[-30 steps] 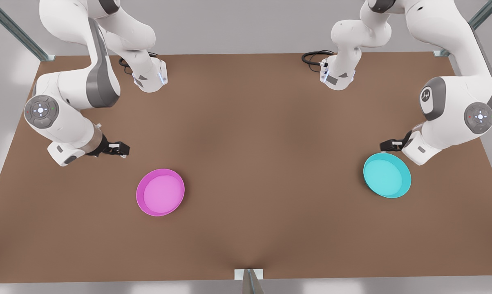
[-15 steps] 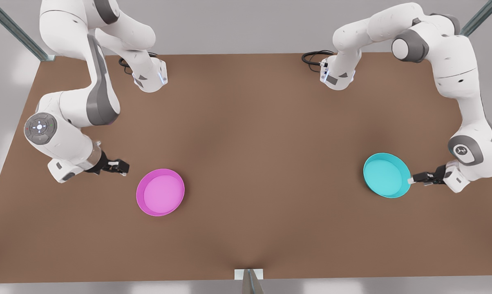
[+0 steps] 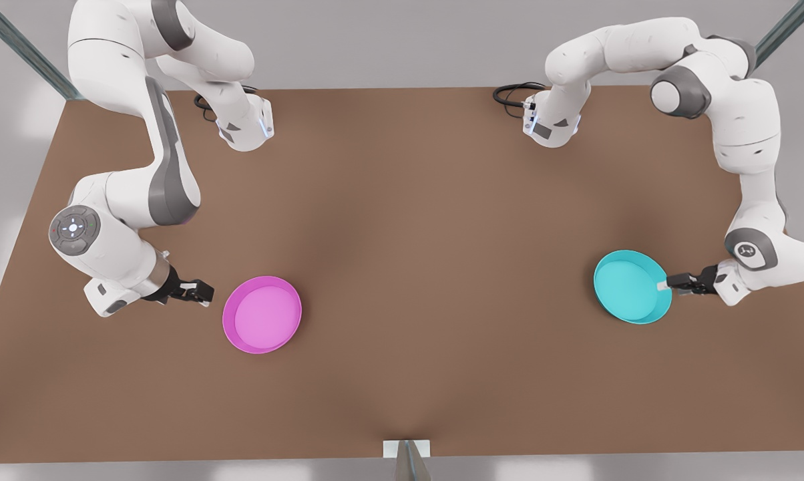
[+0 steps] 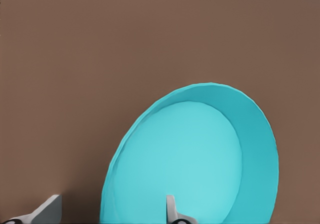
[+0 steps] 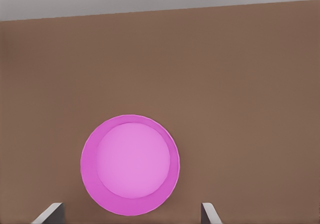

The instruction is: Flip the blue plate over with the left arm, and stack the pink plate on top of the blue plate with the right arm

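No readable text, label, brand or number appears on anything here.

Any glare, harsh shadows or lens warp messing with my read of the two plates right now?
Front view: soft even light, a faint dark patch mid-table, table edges straight with no visible lens warp, no glare on the round turquoise plastic plate or round magenta-pink plastic plate. Left wrist view: turquoise plate looks stretched oval. Right wrist view: pink plate evenly lit.

Bare brown tabletop (image 3: 429, 267) is lying between the pink plate (image 3: 262, 314) and the blue plate (image 3: 632, 287), well apart. The left gripper (image 3: 664, 284) is straddling the blue rim, fingers spread. The right gripper (image 3: 205, 294), fingers apart, is approaching the pink plate unobstructed.
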Available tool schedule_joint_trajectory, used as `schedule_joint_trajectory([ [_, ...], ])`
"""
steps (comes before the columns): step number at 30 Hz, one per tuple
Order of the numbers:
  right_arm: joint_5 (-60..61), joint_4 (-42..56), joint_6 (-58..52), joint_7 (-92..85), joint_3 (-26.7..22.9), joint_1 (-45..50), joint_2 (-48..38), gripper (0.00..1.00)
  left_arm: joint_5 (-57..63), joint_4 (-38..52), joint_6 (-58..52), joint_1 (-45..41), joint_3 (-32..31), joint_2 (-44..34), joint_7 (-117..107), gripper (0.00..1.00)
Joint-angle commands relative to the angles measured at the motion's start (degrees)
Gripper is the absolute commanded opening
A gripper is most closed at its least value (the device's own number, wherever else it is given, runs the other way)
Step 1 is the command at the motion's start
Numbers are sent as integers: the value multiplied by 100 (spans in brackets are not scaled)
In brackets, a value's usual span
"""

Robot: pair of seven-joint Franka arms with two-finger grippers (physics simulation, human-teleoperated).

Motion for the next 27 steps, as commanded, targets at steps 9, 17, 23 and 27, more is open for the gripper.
schedule_joint_trajectory([
  [9,0,0,0,-9,0,-9,0,100,-12,-53,-105,-18,0,30,-378,76],
  [17,9,9,0,-79,-17,-176,-9,100,-12,-53,-141,-26,0,30,-501,58],
  [23,0,9,0,-79,-9,-176,-9,100,-12,-53,-141,-26,0,100,-501,53],
  [27,9,9,0,-70,-17,-176,-1,100,-12,-53,-141,-26,0,109,-501,49],
])
